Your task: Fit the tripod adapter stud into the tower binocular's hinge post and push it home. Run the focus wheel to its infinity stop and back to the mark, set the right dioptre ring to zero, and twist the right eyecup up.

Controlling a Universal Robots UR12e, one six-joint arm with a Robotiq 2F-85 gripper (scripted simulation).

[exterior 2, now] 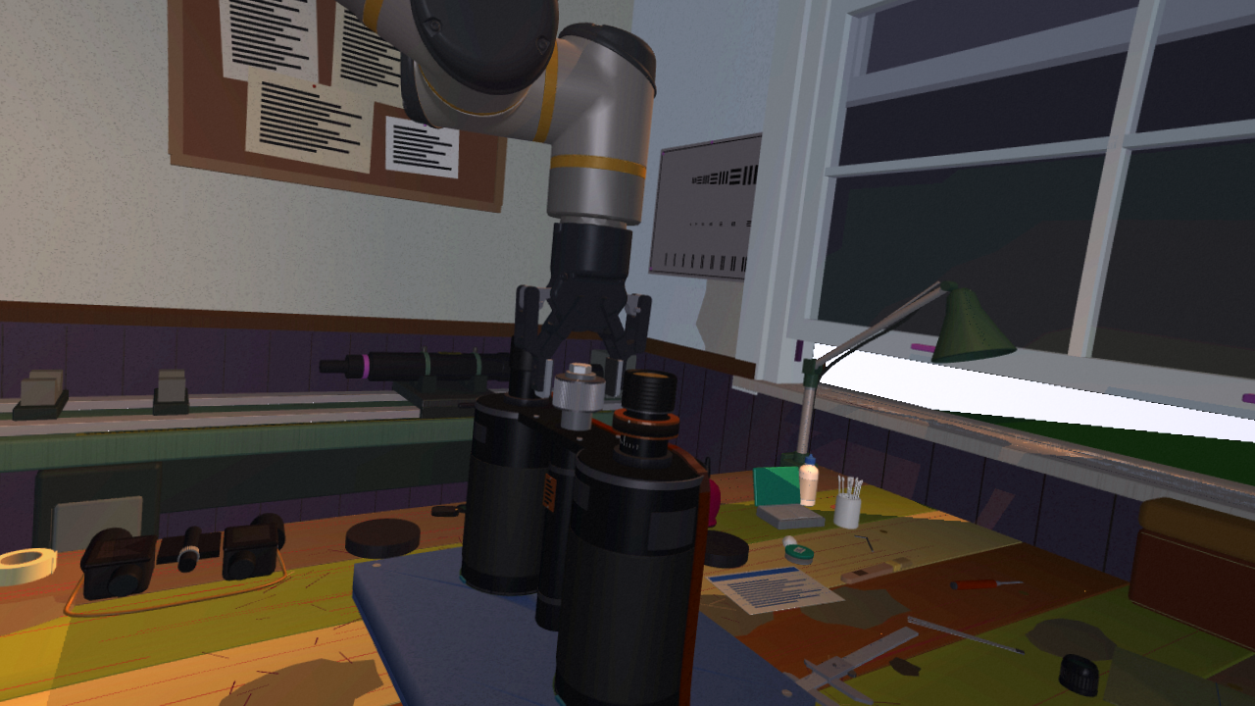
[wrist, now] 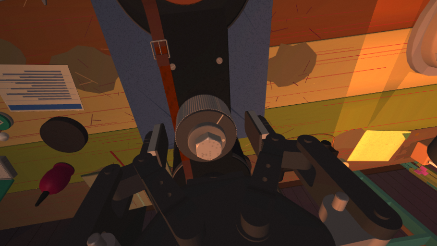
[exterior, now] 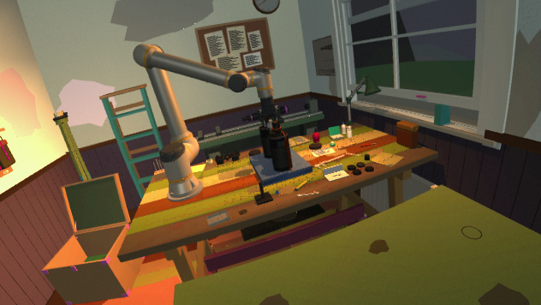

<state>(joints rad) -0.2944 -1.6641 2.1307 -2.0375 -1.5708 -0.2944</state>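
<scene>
The knurled focus wheel [wrist: 205, 122] [exterior 2: 577, 399] sits at the top of the tower binocular's hinge, with a hex-headed stud [wrist: 209, 148] [exterior 2: 578, 372] seated in its centre. My gripper [wrist: 205, 134] [exterior 2: 581, 351] points straight down over the wheel, open, one finger on each side of it, holding nothing. The binocular [exterior 2: 597, 518] [exterior: 276, 145] stands upright on a blue-grey mat [exterior 2: 439, 632] [exterior: 280, 169]. Its near barrel carries the eyecup [exterior 2: 650, 391] above an orange ring [exterior 2: 645, 426]. A brown strap [wrist: 165, 79] runs down the hinge.
Behind the bench a green rail carries a small scope [exterior 2: 412, 364] under a notice board [exterior 2: 316, 88]. A desk lamp [exterior 2: 930, 338] stands by the window. Lens caps [wrist: 63, 134], a red-handled tool [wrist: 55, 182], papers [exterior 2: 772, 590] and a ruler lie around the mat.
</scene>
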